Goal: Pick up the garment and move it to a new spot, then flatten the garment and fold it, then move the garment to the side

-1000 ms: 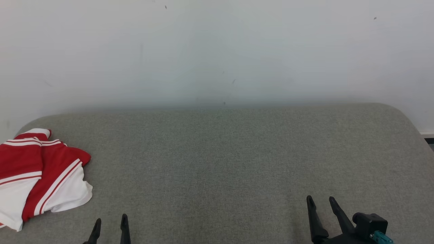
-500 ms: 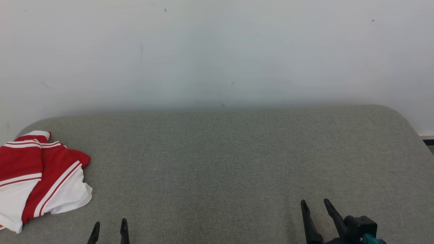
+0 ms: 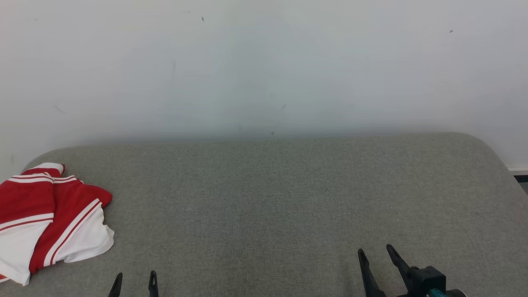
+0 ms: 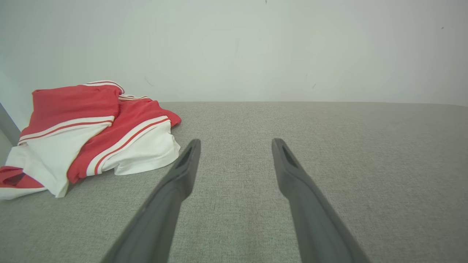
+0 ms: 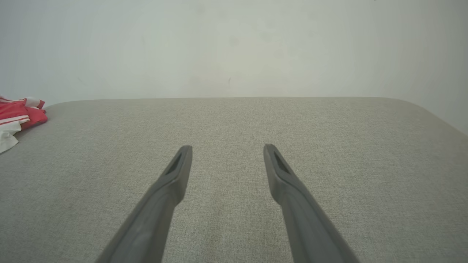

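While both arms sit low at the near edge, the left gripper [image 3: 136, 281] has its two dark fingers spread above bare fabric, and the right gripper [image 3: 376, 258] is parted the same way. Further out, the red and white garment [image 3: 49, 214] lies rumpled at the left end of the grey upholstered surface [image 3: 268, 198], well apart from the right gripper. Beyond rises a pale wall [image 3: 264, 62]

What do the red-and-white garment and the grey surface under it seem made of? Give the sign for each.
Garment: soft matte cloth, perhaps jersey; it slumps in limp folds. Grey surface: matte woven upholstery, probably padded; fine weave grain, rounded corners.
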Controlling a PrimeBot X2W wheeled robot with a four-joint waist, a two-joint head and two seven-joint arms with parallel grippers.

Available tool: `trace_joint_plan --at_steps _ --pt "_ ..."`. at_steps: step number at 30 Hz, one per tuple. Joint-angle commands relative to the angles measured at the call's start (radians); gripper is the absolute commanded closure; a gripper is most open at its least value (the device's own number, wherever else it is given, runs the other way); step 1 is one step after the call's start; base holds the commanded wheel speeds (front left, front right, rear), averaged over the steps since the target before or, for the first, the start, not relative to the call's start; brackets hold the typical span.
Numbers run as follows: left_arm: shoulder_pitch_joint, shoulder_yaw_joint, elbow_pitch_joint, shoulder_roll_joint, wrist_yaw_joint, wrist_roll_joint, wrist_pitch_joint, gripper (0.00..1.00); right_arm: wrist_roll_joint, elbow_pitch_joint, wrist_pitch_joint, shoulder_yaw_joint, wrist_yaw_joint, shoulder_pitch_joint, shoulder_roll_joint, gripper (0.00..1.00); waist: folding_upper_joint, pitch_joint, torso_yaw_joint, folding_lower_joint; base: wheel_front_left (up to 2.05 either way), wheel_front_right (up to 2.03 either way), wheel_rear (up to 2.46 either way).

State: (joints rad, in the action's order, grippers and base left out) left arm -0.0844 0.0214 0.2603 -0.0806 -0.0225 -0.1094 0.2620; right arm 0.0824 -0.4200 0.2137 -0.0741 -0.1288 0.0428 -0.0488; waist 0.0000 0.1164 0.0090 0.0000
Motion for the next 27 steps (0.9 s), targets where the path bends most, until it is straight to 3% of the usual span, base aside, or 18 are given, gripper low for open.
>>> trace_joint_plan --at_steps 1,17,27 --pt "-0.018 -0.003 -0.003 0.002 -0.002 0.007 0.004 0.00 -0.009 -0.002 0.007 -0.002 -0.004 -0.006 -0.003 0.00 0.0000 0.001 0.001 0.0000 0.00 0.00 0.00" --pt "-0.013 -0.021 0.004 0.012 -0.014 -0.007 0.004 0.00 0.008 -0.007 0.005 0.003 -0.003 -0.015 -0.002 0.00 0.0000 0.002 0.021 0.0000 0.00 0.00 0.00" --pt "-0.023 -0.050 0.014 -0.018 -0.022 0.001 0.004 0.00 0.059 -0.013 0.021 -0.042 -0.003 -0.033 -0.002 0.00 0.0000 0.022 0.203 0.0000 0.00 0.00 0.00"
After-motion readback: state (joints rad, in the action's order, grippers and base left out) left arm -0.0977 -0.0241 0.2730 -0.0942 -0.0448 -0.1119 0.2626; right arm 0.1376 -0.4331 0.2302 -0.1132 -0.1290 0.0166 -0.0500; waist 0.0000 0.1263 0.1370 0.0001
